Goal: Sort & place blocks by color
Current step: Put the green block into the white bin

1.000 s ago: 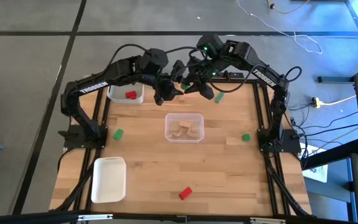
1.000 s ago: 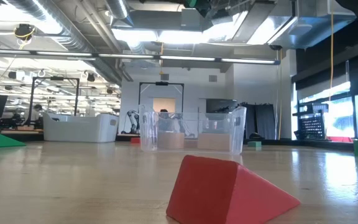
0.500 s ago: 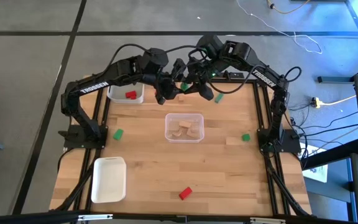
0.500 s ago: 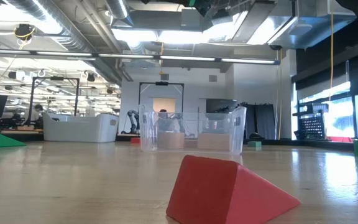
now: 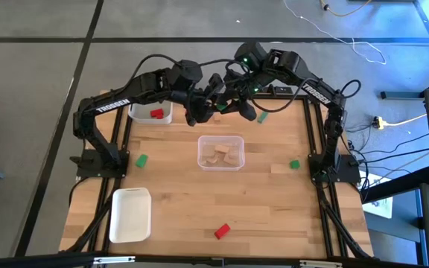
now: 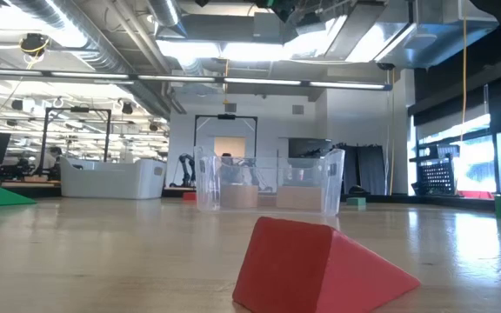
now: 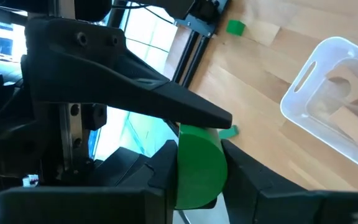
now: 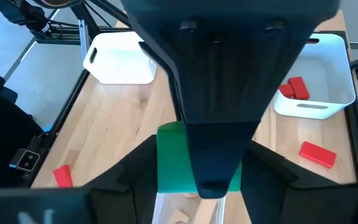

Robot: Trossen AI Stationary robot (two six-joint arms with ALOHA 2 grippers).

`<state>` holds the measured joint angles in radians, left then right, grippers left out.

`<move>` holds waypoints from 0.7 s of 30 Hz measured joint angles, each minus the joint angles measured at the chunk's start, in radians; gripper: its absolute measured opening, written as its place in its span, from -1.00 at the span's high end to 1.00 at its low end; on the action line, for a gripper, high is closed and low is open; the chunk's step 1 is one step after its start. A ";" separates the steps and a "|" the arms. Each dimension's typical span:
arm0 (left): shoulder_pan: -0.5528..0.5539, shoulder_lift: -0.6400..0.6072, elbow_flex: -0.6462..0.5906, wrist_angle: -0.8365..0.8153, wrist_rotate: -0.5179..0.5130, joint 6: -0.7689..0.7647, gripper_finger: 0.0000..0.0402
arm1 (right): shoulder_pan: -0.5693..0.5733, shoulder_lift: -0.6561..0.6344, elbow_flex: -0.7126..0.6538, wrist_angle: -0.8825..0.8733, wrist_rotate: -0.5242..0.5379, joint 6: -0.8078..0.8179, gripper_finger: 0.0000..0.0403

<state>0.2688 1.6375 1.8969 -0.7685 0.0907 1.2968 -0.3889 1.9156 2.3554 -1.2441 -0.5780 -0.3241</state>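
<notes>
Both arms are raised over the far middle of the table, gripper to gripper. Between them hangs a green block (image 5: 221, 106), also seen in the left wrist view (image 7: 197, 165) and the right wrist view (image 8: 169, 163). My left gripper (image 5: 214, 105) is shut on it, and my right gripper (image 5: 228, 104) is opening. Other blocks lie on the table: green ones (image 5: 141, 159) (image 5: 294, 164) (image 5: 262, 116) and a red one (image 5: 222, 231), which fills the foreground of the low view (image 6: 320, 265). My left gripper pinches the green block between its two fingers (image 7: 164, 167), one on each of two opposite sides (image 7: 184, 168). The block is lifted clear of the table. My right gripper has a finger (image 8: 135, 168) on either side of the block (image 8: 165, 158); my left gripper, in front, hides the block's middle. In the left wrist view one right finger (image 7: 185, 106) lies along the block's top. The block is high above the table.
A clear tray (image 5: 220, 152) with light-wood blocks stands mid-table, below the grippers. A white tray (image 5: 151, 113) with red blocks sits at the far left, another white tray (image 5: 130, 214) at the near left. Bare wood lies at the near right.
</notes>
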 joint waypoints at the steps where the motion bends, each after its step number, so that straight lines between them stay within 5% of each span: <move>1: 0.000 0.000 0.000 0.000 -0.003 0.000 0.59 | 0.000 0.000 0.000 0.000 0.001 0.000 0.12; 21: -0.006 0.000 0.000 -0.057 -0.066 -0.088 0.59 | 0.000 0.000 0.000 0.011 0.068 -0.014 0.12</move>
<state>0.2624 1.6375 1.8973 -0.8258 0.0247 1.2088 -0.3893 1.9160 2.3554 -1.2331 -0.5103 -0.3378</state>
